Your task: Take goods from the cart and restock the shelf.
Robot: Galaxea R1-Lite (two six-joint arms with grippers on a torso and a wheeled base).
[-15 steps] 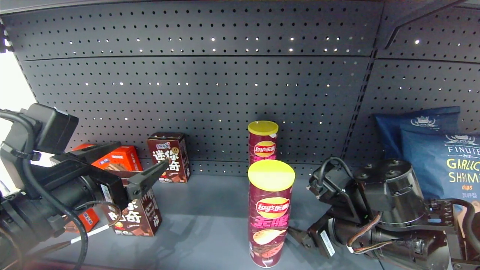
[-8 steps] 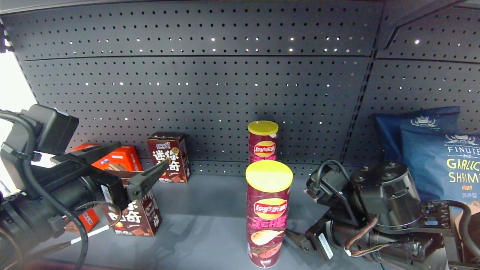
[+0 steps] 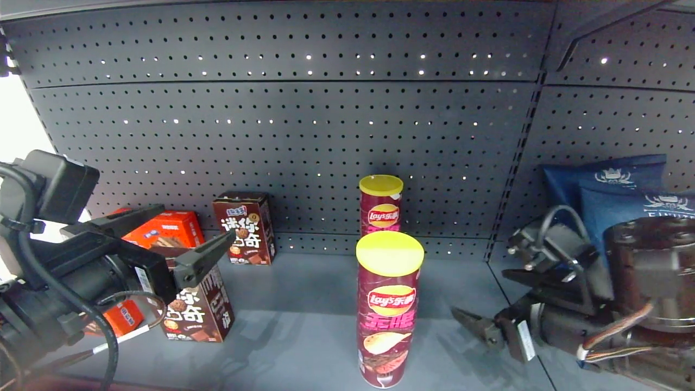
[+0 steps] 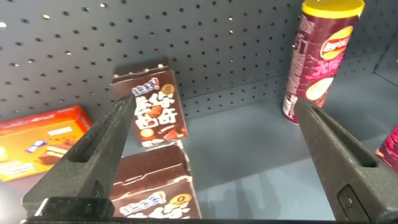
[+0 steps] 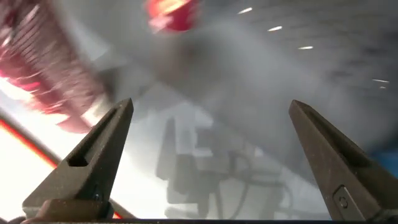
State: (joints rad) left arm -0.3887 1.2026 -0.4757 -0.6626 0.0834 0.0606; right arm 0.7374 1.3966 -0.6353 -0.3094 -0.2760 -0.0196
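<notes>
Head view: on the grey shelf (image 3: 304,331) a tall chip can (image 3: 389,307) stands upright near the front edge, about midway along. A second can (image 3: 381,205) stands right behind it, close to the perforated back wall (image 3: 326,136). Toward the left end, one brown box (image 3: 244,228) stands at the back beside an orange box (image 3: 168,228), and another brown box (image 3: 201,312) stands near the front edge. Blue bags (image 3: 613,176) lean at the right end. The left gripper (image 3: 198,221) hangs in front of the left-end boxes, spread wide and gripping nothing. The right gripper (image 3: 480,293) sits low, to the right of the front can and apart from it, its claw parted and empty.

Left wrist view: both fingers (image 4: 93,155) stand far apart, framing the two brown boxes, with the rear can beyond.

Right wrist view: its fingers (image 5: 93,162) are spread too; the shelf is a blur, a red can off to one side.
</notes>
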